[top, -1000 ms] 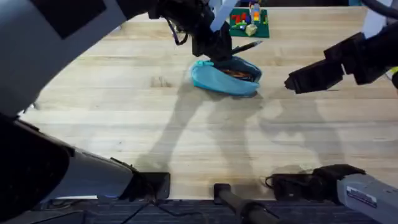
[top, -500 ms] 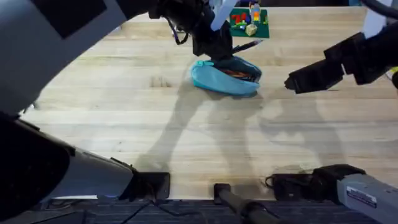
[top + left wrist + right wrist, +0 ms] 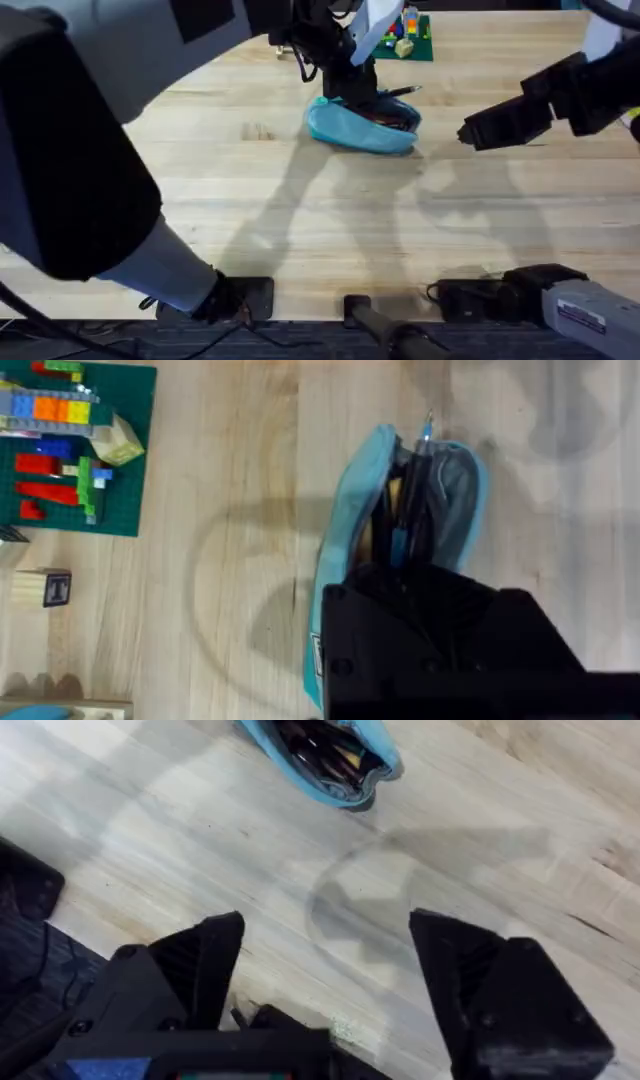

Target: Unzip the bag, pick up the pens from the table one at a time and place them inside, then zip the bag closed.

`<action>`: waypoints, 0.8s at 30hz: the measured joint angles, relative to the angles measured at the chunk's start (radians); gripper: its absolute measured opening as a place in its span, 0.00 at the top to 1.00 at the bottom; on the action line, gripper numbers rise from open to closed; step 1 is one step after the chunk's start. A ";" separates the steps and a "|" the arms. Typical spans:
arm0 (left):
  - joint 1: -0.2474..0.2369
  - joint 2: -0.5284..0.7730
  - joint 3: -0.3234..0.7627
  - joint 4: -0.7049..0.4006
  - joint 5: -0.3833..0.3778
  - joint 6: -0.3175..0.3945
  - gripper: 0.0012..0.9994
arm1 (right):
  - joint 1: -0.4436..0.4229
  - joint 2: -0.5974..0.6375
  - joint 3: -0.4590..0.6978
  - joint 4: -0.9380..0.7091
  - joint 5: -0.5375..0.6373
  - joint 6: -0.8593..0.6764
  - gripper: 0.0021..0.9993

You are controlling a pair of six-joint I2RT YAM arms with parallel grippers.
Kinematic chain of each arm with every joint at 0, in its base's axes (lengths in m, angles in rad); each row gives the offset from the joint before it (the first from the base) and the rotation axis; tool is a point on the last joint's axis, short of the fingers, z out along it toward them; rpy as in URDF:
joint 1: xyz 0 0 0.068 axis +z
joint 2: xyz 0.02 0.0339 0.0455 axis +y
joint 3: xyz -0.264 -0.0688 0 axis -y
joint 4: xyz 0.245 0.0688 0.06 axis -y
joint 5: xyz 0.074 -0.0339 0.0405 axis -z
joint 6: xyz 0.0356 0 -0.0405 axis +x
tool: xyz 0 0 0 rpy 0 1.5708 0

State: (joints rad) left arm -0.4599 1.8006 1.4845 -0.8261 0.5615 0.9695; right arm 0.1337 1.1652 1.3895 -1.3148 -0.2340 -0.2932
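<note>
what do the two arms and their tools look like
Both arms are black with pale grey shell sections. The left arm looms large, a thin black cable looping near its tool. The right tool has blocky, angular black fingers. A grey link with a small printed label lies at the right base.

From overhead we look down and forward; our left wrist camera sits close above the bag [image 3: 400, 530], our right wrist camera farther back, sharing it.
</note>
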 joint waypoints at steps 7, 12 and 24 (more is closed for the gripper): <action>0.000 0.003 0.000 0.016 0.000 0.000 0.96 | 0.000 0.000 0.000 0.000 0.000 0.000 0.00; -0.004 0.027 0.000 0.000 0.000 0.000 0.96 | 0.000 0.000 0.000 0.000 0.000 0.000 0.00; -0.009 0.060 0.000 -0.008 -0.035 0.000 0.96 | 0.000 0.000 0.000 0.000 0.000 0.000 0.00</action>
State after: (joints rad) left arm -0.4690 1.8603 1.4845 -0.8341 0.5263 0.9695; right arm 0.1337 1.1652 1.3895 -1.3144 -0.2344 -0.2932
